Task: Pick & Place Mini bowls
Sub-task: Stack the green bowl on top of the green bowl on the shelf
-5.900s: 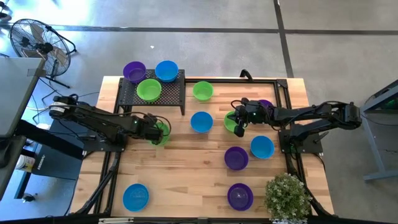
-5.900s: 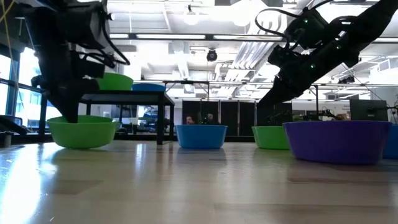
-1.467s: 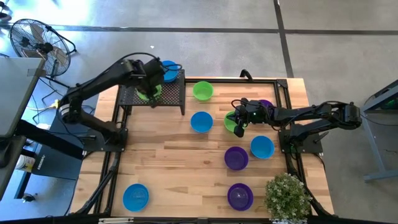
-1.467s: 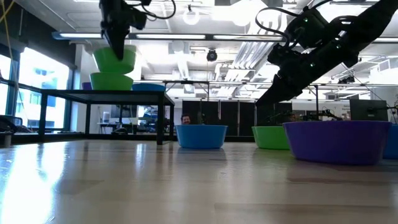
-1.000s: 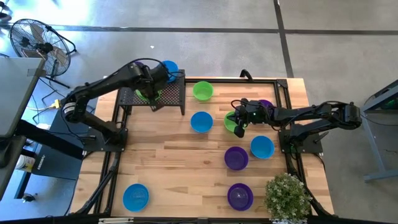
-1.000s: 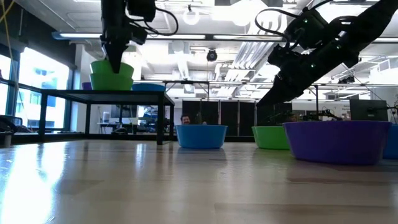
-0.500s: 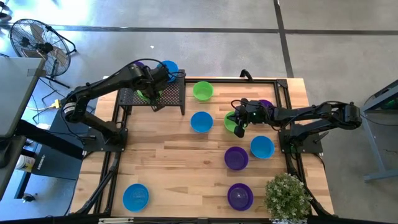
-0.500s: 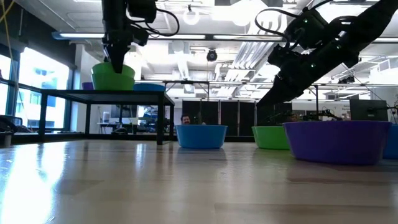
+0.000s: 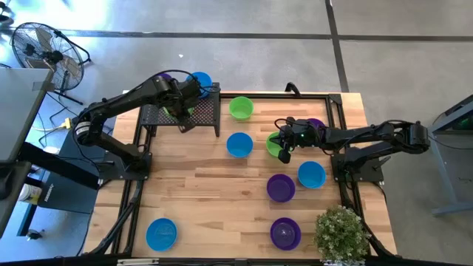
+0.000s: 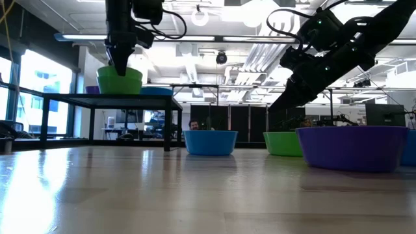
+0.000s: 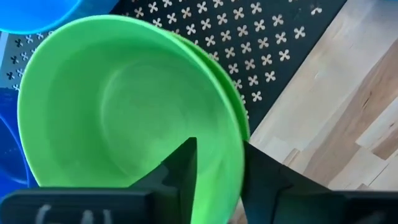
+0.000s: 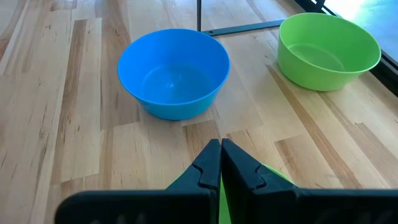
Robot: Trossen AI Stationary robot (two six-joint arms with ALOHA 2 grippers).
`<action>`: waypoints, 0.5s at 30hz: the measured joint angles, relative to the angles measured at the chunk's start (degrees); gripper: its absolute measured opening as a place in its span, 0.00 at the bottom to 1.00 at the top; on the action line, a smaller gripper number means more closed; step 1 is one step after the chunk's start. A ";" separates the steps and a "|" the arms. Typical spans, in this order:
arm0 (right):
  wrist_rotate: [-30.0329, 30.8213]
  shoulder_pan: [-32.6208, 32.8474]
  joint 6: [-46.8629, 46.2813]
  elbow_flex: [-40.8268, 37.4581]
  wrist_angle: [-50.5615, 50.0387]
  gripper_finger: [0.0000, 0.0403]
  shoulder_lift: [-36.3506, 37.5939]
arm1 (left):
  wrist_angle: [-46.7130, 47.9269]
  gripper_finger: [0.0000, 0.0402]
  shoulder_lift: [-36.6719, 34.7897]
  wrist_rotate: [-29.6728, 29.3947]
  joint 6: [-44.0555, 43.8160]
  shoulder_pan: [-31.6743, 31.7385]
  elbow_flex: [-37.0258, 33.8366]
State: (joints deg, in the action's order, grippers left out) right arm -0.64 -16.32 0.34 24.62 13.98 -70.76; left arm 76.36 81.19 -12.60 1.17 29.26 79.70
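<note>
Left jaws astride green bowl [image 11: 124,106] rim

The wooden table [image 9: 207,192] carries a black mesh rack [image 9: 203,111], scattered mini bowls [image 9: 239,145], and seemingly a potted plant [image 9: 341,233].

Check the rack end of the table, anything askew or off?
Mostly tidy. The green bowl nested in another on the black rack sits slightly off-centre, the lower rim peeking out on one side. The left hand straddles its rim. No spills or damage visible.

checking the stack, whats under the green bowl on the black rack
A second green bowl, nested: only its rim edge shows. Beneath both, the black rack. The left gripper straddles the top green bowl rim.
</note>
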 joint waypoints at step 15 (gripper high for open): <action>0.00 -0.02 0.15 0.00 0.04 0.00 0.00 | 3.67 0.43 -0.02 -0.44 0.83 0.00 4.80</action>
State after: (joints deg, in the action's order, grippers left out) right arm -0.64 -16.34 0.49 24.62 14.02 -70.76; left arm 80.03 81.17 -13.04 1.99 29.26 84.50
